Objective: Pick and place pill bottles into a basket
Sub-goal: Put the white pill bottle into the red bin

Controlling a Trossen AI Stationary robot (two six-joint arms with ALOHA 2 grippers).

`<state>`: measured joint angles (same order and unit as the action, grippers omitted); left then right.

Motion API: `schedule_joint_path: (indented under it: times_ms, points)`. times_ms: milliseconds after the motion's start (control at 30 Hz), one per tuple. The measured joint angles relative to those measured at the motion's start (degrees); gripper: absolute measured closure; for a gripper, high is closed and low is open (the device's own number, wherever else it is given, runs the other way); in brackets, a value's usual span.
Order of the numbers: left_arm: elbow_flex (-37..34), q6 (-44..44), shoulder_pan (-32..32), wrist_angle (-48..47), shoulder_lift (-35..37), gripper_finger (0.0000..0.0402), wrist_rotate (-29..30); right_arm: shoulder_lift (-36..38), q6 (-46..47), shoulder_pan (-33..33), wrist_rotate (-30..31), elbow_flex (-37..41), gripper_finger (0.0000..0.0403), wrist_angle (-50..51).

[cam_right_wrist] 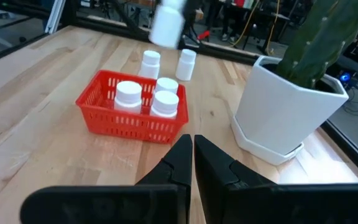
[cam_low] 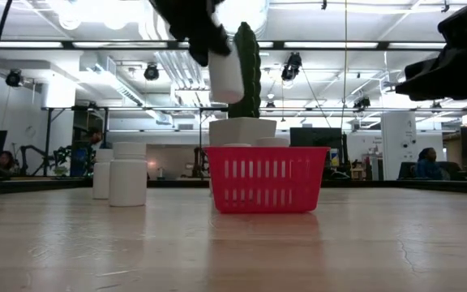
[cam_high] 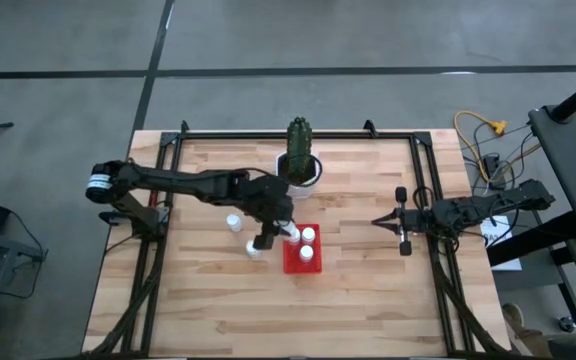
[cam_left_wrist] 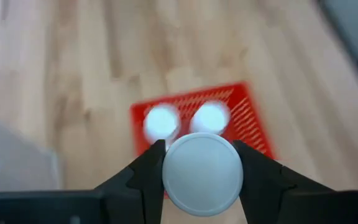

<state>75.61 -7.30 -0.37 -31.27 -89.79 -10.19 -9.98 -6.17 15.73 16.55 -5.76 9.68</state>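
Note:
My left gripper (cam_high: 267, 238) is shut on a white pill bottle (cam_low: 225, 76) and holds it in the air over the far left part of the red basket (cam_low: 266, 179). Three pill bottles (cam_right_wrist: 128, 95) (cam_right_wrist: 165, 103) (cam_right_wrist: 167, 84) stand upright in the basket. Two more (cam_low: 128, 173) (cam_low: 102, 173) stand on the table left of the basket. My right gripper (cam_right_wrist: 193, 147) is shut and empty, right of the basket at the table's right side (cam_high: 383, 221). My left gripper pinches the bottle's upper part (cam_left_wrist: 202, 173) between its two fingers (cam_left_wrist: 149, 163), one on each side of the round top. The fingers come from above, pointing down. The bottle hangs below them, nearly upright and lifted clear above the basket's rim (cam_low: 266, 151).
A white pot with a green cactus (cam_high: 301, 160) stands just beyond the basket, toward the far edge. A black frame (cam_high: 423, 180) runs along the table's sides. Bare wood lies in front of the basket and between it and my right gripper.

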Motion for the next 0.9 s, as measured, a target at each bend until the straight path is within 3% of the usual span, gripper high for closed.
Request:
schedule_joint_path:
  times_ms: [400, 900]
  points:
    - [-0.2, 1.0, -5.3, 4.3, -3.6, 0.0262, -0.3, 0.1, 0.0, 0.0, 0.0, 0.3, 0.0394, 0.8]
    - [-0.2, 1.0, -6.0, 5.3, -11.2, 0.0262, 0.8, -0.3, 0.2, 0.0, 0.0, 0.5, 0.0394, 0.8]
